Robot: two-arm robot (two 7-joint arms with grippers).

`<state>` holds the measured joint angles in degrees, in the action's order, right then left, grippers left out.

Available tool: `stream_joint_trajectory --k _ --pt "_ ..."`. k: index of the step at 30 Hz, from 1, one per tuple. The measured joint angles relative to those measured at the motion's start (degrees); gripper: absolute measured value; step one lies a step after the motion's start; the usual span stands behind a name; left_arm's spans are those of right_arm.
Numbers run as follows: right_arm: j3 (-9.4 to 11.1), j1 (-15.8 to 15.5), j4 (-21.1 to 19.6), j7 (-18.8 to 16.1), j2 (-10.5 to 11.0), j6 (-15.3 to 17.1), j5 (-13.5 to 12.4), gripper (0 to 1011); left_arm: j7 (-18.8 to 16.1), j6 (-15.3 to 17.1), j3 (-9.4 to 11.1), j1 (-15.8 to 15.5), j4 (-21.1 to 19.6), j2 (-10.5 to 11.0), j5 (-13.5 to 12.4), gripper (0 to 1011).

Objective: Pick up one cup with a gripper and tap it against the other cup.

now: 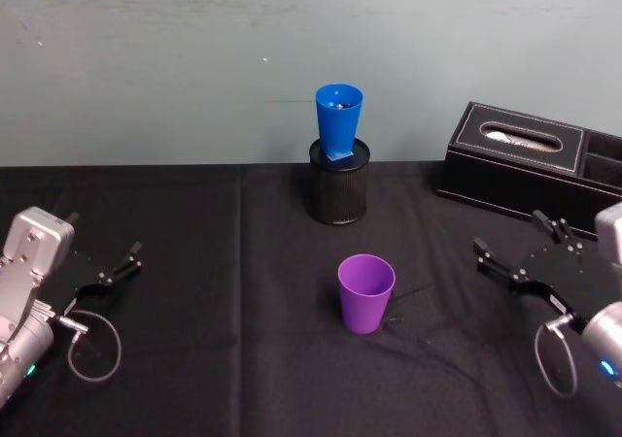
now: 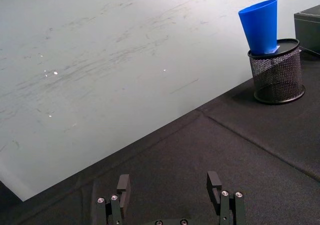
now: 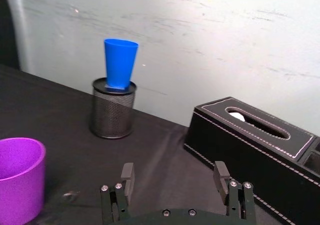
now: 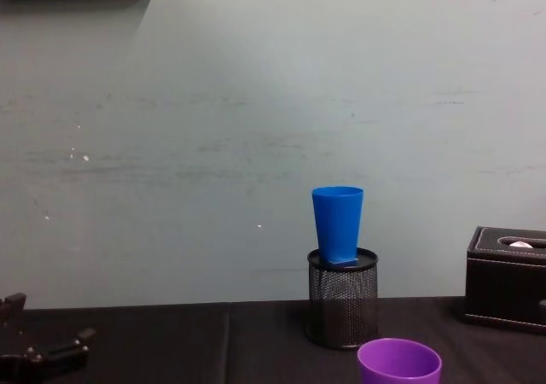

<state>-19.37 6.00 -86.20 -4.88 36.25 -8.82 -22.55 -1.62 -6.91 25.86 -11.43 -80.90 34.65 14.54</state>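
a: where is the purple cup (image 1: 366, 291) sitting?
b: it is standing upright, mouth up, on the black table (image 1: 194, 262) just below the middle of the head view, with nothing touching it. the blue cup (image 1: 337, 118) is standing behind it, higher in the frame, its narrow base resting on the closed top of the upturned mesh pen holder (image 1: 339, 189), leaning a little.
a: anything inside them?
b: the purple one is looking empty. something dark is showing down in the blue one, but i am not making out what. at the upper right a tissue box (image 1: 515, 151) is showing white tissue in its slot.
a: and the claws?
b: the right claw (image 3: 174, 177) is waiting at the lower right of the head view, fingers apart and holding nothing, well apart from the purple cup. the left claw (image 2: 169, 187) is sitting low at the lower left, fingers apart too, and empty.
a: how is the cup going to handle?
b: i am judging it light, thin, smooth plastic, slippery and giving way if squeezed hard. it is narrowing downward, so i am thinking a hold across the wall just below the rim is gripping best. the blue cup is perching high and looking easy to topple, so a soft tap is suiting it.
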Motion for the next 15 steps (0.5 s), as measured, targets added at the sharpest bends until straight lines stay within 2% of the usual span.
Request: stream_joint_trajectory --k 2,3,4,6,7,11,13,15 --pt "0.7 -0.9 -0.7 -1.5 0.6 0.0 -1.3 1003 0.0 0.0 0.0 0.0 0.0 0.0 0.0 1000" --pt "1.3 -1.9 -1.4 -3.1 1.2 0.0 -2.8 1003 0.0 0.0 0.0 0.0 0.0 0.0 0.0 1000" --pt "1.3 -1.9 -1.4 -3.1 1.2 0.0 -2.8 1003 0.0 0.0 0.0 0.0 0.0 0.0 0.0 1000" --pt "2.3 -3.7 -2.4 -7.1 2.5 -0.1 -5.5 1003 0.0 0.0 0.0 0.0 0.0 0.0 0.0 1000" --pt "2.3 -3.7 -2.4 -7.1 2.5 -0.1 -5.5 1003 0.0 0.0 0.0 0.0 0.0 0.0 0.0 1000" --pt "2.4 -5.4 -3.0 -13.6 4.3 -0.5 -8.2 1003 0.0 0.0 0.0 0.0 0.0 0.0 0.0 1000" --pt "2.0 -5.9 -3.1 -16.9 4.8 -0.9 -9.0 1003 0.0 0.0 0.0 0.0 0.0 0.0 0.0 1000" --pt "1.7 -6.1 -3.1 -18.6 5.0 -1.4 -9.2 1003 0.0 0.0 0.0 0.0 0.0 0.0 0.0 1000"
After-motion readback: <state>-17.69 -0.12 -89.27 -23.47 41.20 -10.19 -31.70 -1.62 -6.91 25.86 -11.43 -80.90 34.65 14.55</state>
